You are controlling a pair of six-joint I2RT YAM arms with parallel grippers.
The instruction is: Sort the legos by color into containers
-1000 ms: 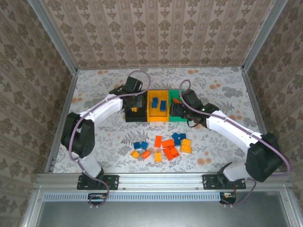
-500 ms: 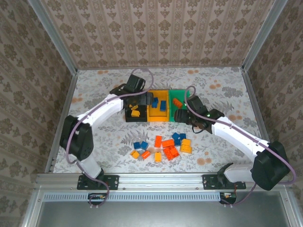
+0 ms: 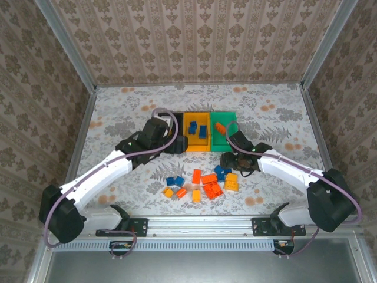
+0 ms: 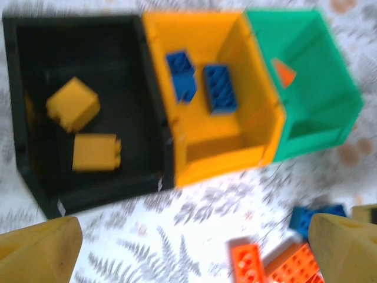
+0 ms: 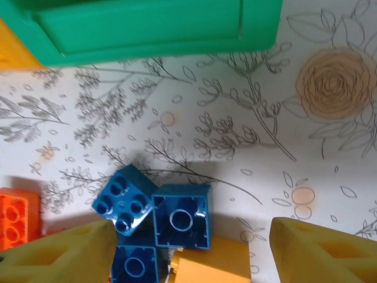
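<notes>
The left gripper (image 4: pixel 191 250) is now drawn back from over the black bin (image 4: pixel 106 194), which lies just ahead of it and to its left. A second ago it was held low over that bin with its jaws partly closed. The jaws are now spread to their widest and nothing is held between them. Two yellow bricks (image 4: pixel 72 103) are seen lying in the black bin, so a yellow piece is judged to have just been delivered. Further ahead, two blue bricks (image 4: pixel 219 88) are seen in the yellow-orange bin (image 4: pixel 224 159), and an orange-red brick (image 4: pixel 284 72) in the green bin (image 4: pixel 312 130), ahead and to the right.

The right gripper (image 5: pixel 191 247) is likewise withdrawn from above the green bin, now just ahead of it, and is brought over the loose pile (image 3: pixel 209 184). Its fingers are held partly apart and empty. A cluster of blue pieces (image 5: pixel 181 219) rests on the table (image 5: pixel 235 118) directly below and between them, with a yellow piece touching the cluster.

One drop by each arm is thus judged complete. The next pick appears to be lined up on blue, bound for the yellow-orange bin. Most of the pile is still to be sorted.
</notes>
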